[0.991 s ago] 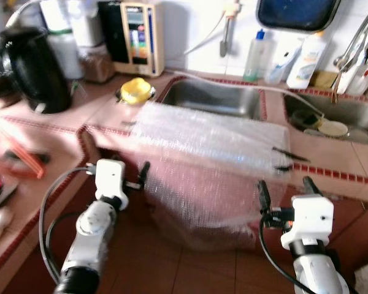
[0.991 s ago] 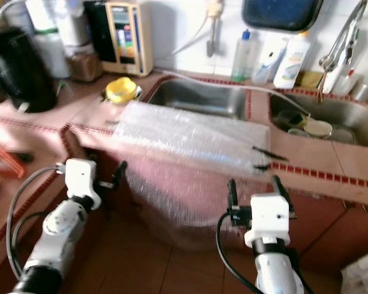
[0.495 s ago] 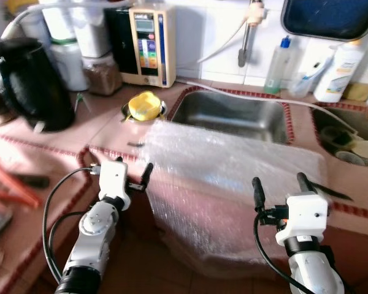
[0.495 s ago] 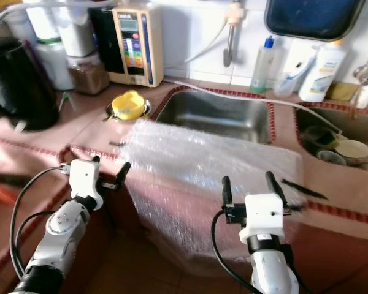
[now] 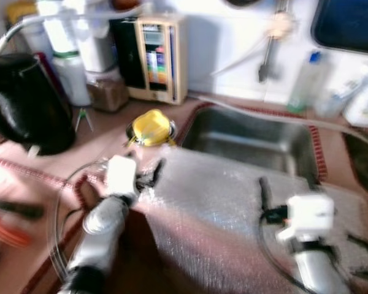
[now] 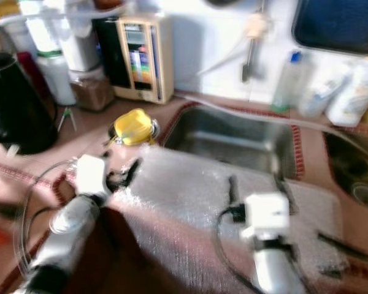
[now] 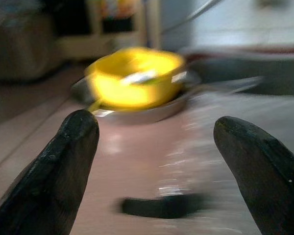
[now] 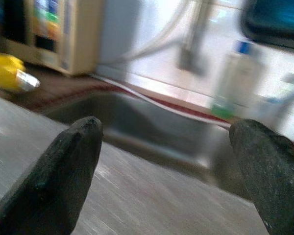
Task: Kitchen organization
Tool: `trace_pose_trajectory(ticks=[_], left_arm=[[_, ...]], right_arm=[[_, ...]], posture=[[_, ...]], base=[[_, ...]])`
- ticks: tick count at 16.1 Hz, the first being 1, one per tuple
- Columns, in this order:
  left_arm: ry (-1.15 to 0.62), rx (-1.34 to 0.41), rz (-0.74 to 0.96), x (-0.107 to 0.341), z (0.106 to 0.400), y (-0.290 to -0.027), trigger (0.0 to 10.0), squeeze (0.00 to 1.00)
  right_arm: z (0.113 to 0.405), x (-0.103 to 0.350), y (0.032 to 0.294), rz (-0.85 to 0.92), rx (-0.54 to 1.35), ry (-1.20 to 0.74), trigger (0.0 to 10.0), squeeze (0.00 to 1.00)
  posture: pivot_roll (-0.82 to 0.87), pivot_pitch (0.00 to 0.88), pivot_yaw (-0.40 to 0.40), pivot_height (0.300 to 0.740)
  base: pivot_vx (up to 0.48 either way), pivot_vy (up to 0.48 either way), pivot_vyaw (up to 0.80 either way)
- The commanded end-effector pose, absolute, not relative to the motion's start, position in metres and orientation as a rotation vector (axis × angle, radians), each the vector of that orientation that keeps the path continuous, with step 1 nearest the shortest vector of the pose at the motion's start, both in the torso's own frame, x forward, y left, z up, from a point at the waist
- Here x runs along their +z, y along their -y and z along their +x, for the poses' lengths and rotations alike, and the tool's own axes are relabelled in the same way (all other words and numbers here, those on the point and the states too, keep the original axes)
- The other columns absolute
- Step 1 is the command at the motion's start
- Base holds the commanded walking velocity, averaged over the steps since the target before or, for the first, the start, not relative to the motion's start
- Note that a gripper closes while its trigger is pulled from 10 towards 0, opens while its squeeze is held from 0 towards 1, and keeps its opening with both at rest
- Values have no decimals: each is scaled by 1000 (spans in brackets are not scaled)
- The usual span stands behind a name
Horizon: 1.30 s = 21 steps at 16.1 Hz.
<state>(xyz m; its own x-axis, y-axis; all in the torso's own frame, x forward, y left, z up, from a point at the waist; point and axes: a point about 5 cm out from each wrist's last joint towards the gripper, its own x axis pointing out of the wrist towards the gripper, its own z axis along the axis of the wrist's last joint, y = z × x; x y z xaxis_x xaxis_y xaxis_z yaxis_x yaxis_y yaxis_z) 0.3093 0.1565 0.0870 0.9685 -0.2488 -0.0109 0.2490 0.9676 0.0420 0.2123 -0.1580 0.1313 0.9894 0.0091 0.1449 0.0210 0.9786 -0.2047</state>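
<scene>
A sheet of clear bubble wrap [image 5: 227,208] lies over the front of the tiled counter and hangs down past its edge, in front of a steel sink [image 5: 251,144]. My left gripper [image 5: 148,176] is open at the sheet's left edge. Its wrist view shows the left gripper [image 7: 157,147] facing a yellow object [image 7: 134,78] in a metal dish, with a small dark piece [image 7: 161,205] on the counter between the fingers. My right gripper [image 6: 254,184] is open above the middle of the sheet. In its wrist view the right gripper [image 8: 171,161] faces the sink. Both grippers hold nothing.
A black kettle [image 5: 24,104] stands at the left, a beige-and-black appliance [image 5: 156,58] at the back wall, and bottles [image 5: 306,79] behind the sink. The yellow object [image 5: 151,127] sits left of the sink. A second basin [image 6: 356,177] lies far right. All views are blurred.
The camera has come closer to the counter and swung left. Both grippers, earlier in front of the counter's edge, now reach over the bubble wrap. Both stay open.
</scene>
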Motion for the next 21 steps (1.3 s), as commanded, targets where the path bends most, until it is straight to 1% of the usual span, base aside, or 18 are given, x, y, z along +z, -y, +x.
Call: trace_pose_trajectory(ticks=[1, 5, 8, 11, 18, 21], left_arm=[[16, -268, 38, 93, 311, -147, 10000, 0], [33, -196, 20, 94, 302, -155, 10000, 0], [28, -234, -35, 97, 296, -146, 10000, 0], [52, -222, -20, 105, 292, -149, 10000, 0], [59, -262, -34, 116, 292, -145, 10000, 0], [60, -218, -41, 118, 293, -149, 10000, 0]], right_arm=[[211, 134, 165, -237, -26, 153, 10000, 0], [210, 134, 165, -254, -14, 153, 10000, 0], [209, 136, 167, -251, -21, 159, 10000, 0], [208, 136, 169, -249, -28, 154, 10000, 0], [208, 135, 170, -252, -23, 150, 10000, 0], [207, 135, 170, -254, -24, 145, 10000, 0]], posture=[[40, 0, 34, 740], [39, 0, 29, 740], [38, 0, 27, 740], [36, 0, 28, 740], [30, 0, 28, 740], [26, 0, 27, 740]], base=[[0, 0, 0], [0, 0, 0], [0, 0, 0], [0, 0, 0], [0, 0, -659], [0, 0, -800]])
